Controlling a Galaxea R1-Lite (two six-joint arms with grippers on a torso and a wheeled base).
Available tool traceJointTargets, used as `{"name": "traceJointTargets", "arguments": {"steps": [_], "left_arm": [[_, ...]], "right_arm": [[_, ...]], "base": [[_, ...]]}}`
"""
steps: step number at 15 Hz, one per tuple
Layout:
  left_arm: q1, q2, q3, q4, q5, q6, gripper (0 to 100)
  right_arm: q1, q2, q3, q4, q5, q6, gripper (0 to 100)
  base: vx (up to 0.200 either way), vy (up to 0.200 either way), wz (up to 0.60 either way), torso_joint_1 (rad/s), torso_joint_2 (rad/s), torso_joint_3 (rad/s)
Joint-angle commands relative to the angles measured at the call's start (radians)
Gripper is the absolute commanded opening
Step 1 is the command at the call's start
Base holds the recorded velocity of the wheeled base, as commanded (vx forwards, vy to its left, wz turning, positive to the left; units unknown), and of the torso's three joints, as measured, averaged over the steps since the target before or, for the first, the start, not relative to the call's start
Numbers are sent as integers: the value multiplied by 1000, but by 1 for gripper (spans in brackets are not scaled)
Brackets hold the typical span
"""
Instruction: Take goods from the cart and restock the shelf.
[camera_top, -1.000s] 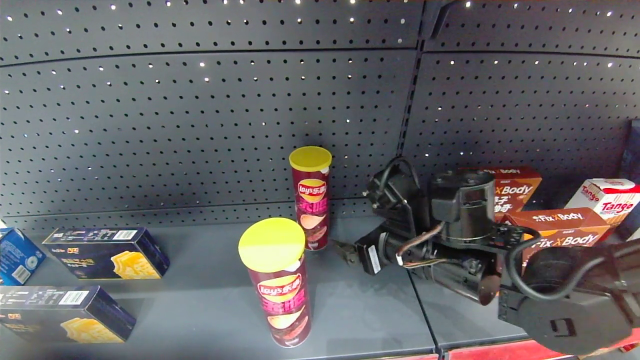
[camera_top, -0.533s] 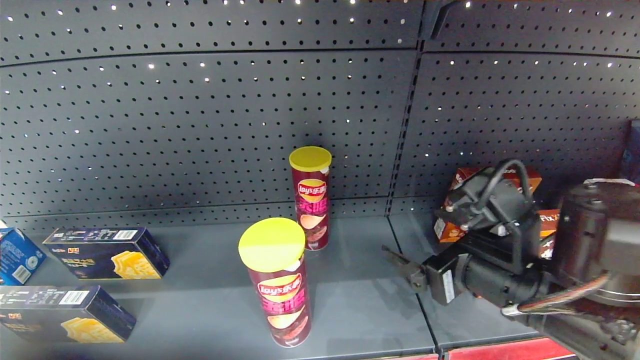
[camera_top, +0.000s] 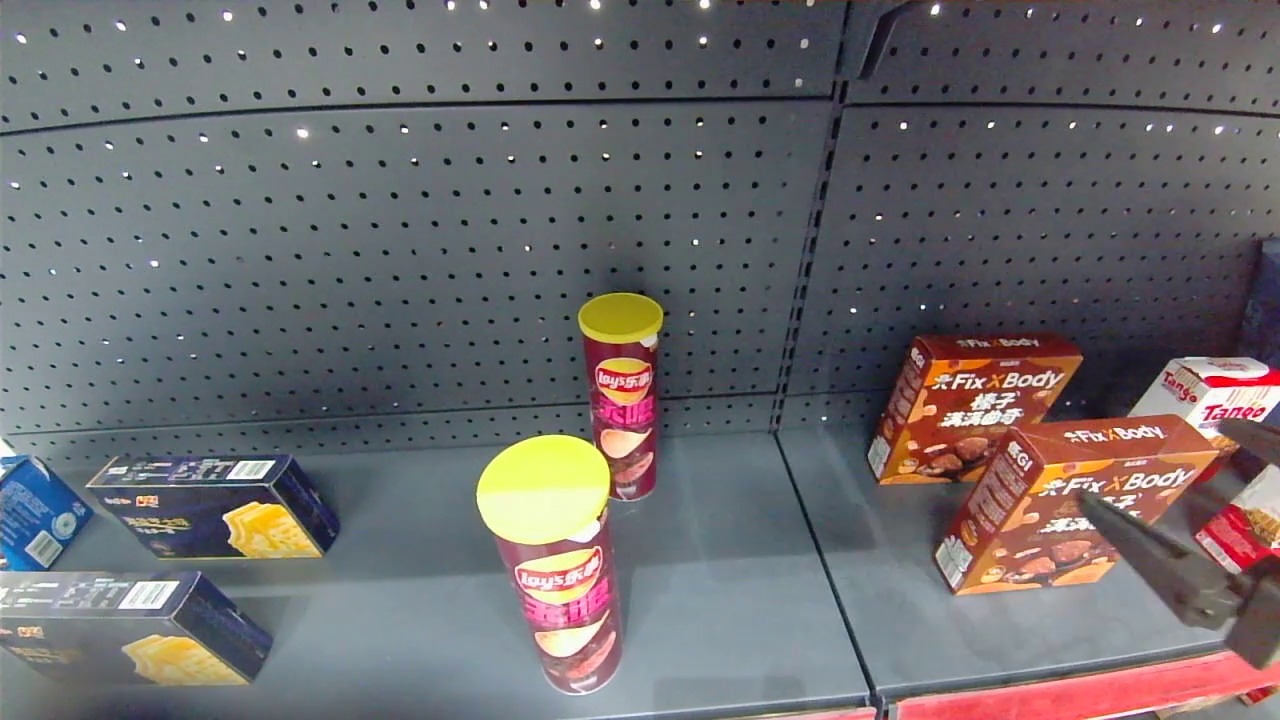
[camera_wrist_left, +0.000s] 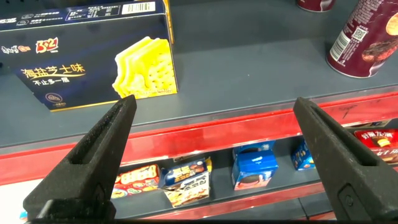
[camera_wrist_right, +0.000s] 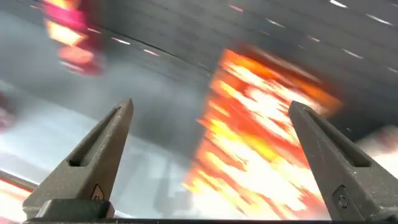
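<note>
My right claw (camera_wrist_right: 211, 106) gaped empty, lower right, near the orange box (camera_top: 1030, 500); my left claw (camera_wrist_left: 214, 99) spread empty before the shelf edge (camera_wrist_left: 217, 132).

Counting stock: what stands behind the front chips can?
A second chips can, upright with a yellow lid, near the pegboard wall. The front can hides a bit of its base.

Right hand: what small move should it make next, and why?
Probably draw back toward the cart for another item: the right hand is open and empty, and both maroon chip cans with yellow lids stand upright on the grey metal shelf.
</note>
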Motion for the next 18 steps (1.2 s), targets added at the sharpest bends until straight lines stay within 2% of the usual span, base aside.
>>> {"name": "traceJointTargets", "arguments": {"steps": [1,2,3,4,5,6,8,9,14,15,16,18], "left_arm": [[0,2,0,0,0,0,100],[0,2,0,0,0,0,100],[0,2,0,0,0,0,100],[0,2,0,0,0,0,100],[0,2,0,0,0,0,100],[0,2,0,0,0,0,100],[0,2,0,0,0,0,100],[0,2,0,0,2,0,100],[0,2,0,0,0,0,100],[0,2,0,0,2,0,100],[0,2,0,0,0,0,100],[0,2,0,0,2,0,100]], "right_arm": [[-380,-362,164,117,66,-24,100],[-521,-466,175,222,111,1,100],[-521,-466,175,222,111,1,100],[-644,-612,179,393,166,77,100],[-670,-676,179,466,175,100,100],[-701,-819,193,643,181,159,100],[-689,-833,238,633,177,197,100],[-633,-883,273,626,184,209,100],[-621,-917,340,554,212,271,100],[-621,-917,342,551,264,268,100],[-621,-917,343,551,385,271,100],[-621,-917,359,572,437,271,100]], "base": [[0,0,0,0,0,0],[0,0,0,0,0,0],[0,0,0,0,0,0],[0,0,0,0,0,0],[0,0,0,0,0,0],[0,0,0,0,0,0],[0,0,0,0,0,0],[0,0,0,0,0,0],[0,0,0,0,0,0],[0,0,0,0,0,0],[0,0,0,0,0,0],[0,0,0,0,0,0]]}}
